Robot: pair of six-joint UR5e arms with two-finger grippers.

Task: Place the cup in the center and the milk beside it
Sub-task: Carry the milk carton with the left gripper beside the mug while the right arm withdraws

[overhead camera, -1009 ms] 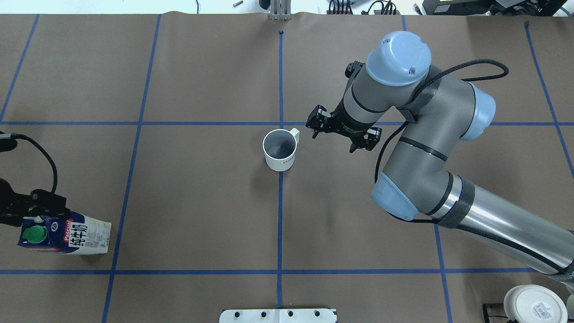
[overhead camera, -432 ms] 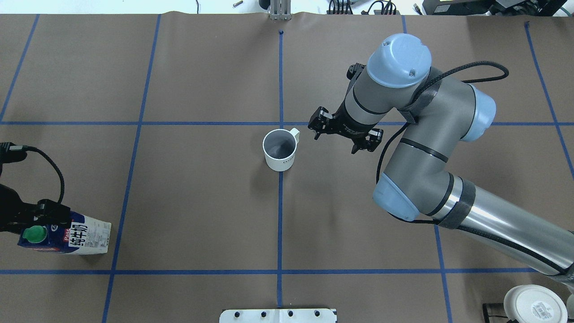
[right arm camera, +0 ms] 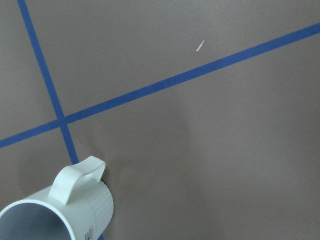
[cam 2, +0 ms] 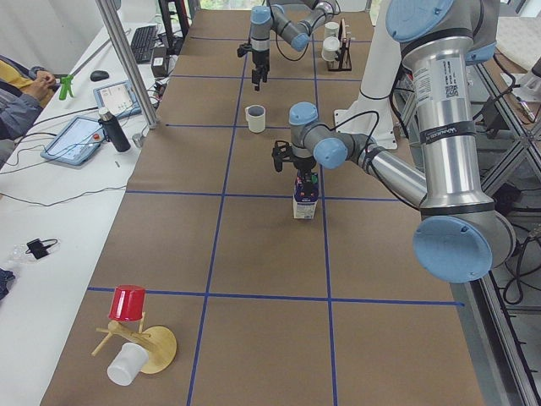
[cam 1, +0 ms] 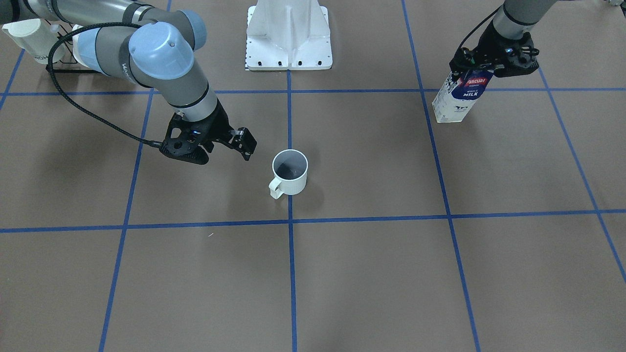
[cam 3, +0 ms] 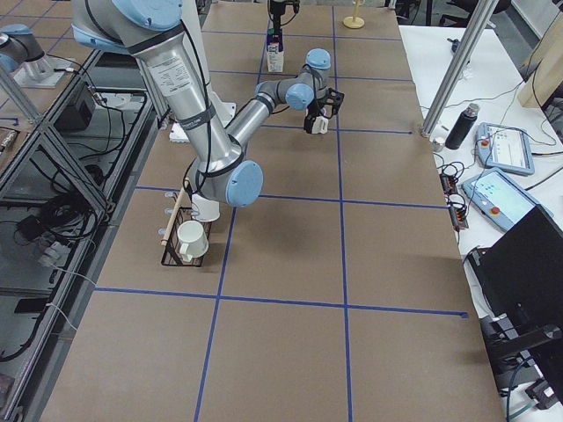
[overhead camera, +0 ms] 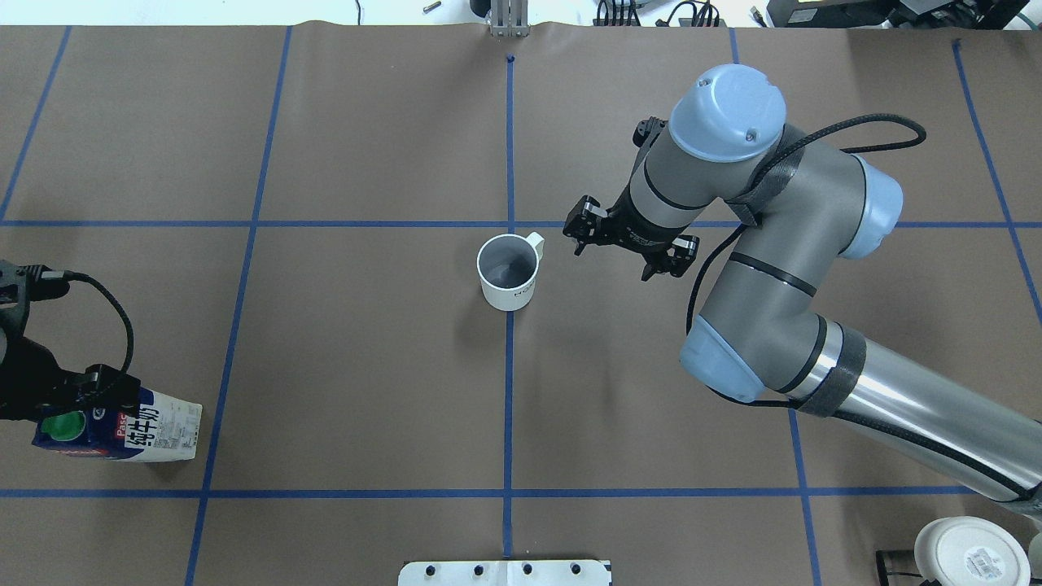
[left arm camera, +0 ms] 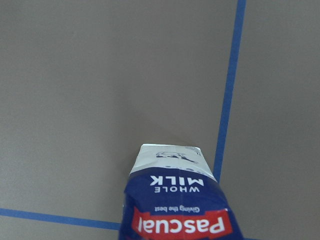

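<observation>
The cup (overhead camera: 508, 273) stands upright on the central blue tape line (overhead camera: 510, 146), its handle pointing to the far right; it also shows in the front view (cam 1: 290, 172) and the right wrist view (right arm camera: 55, 215). My right gripper (overhead camera: 610, 262) is open and empty, just right of the handle and not touching it. The milk (overhead camera: 155, 431) stands upright at the table's near left, also in the front view (cam 1: 457, 100) and the left wrist view (left arm camera: 175, 200). My left gripper (cam 1: 494, 66) sits over the carton's top, its jaws spread wider than the carton.
A rack with a white mug, label on its base (overhead camera: 969, 553), stands at the near right corner. The robot's white base plate (overhead camera: 505, 572) is at the near edge. A stand with a red cup (cam 2: 127, 303) is at the far left end.
My left gripper has moved closer over the carton's top; the carton has not moved. My right gripper has stayed where it was, beside the cup. The cup stays put.
</observation>
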